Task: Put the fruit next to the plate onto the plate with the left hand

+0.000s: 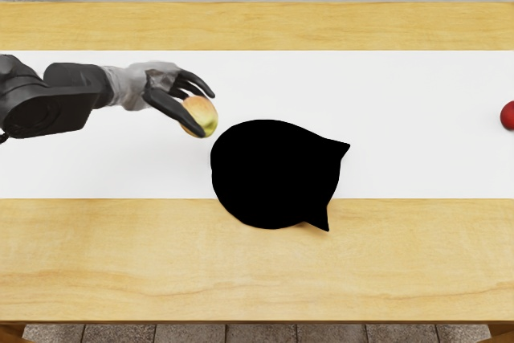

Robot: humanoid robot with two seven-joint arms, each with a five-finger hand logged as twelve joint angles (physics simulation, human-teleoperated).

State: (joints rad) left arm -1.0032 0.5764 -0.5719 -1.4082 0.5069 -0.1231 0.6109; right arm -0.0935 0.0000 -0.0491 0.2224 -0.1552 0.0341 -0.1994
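left hand (163, 91): fingers wrapped round the fruit (202, 117)
fruit: yellowish, just beside plate's upper-left edge
plate (273, 174): black, on white runner (401, 118)

Wooden table (257, 263), white runner (401, 118), black plate (273, 174), red fruit (507, 116)

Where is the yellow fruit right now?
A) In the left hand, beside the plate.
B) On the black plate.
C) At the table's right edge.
A: the left hand grips the yellow fruit, just left of the black plate and not yet on it.
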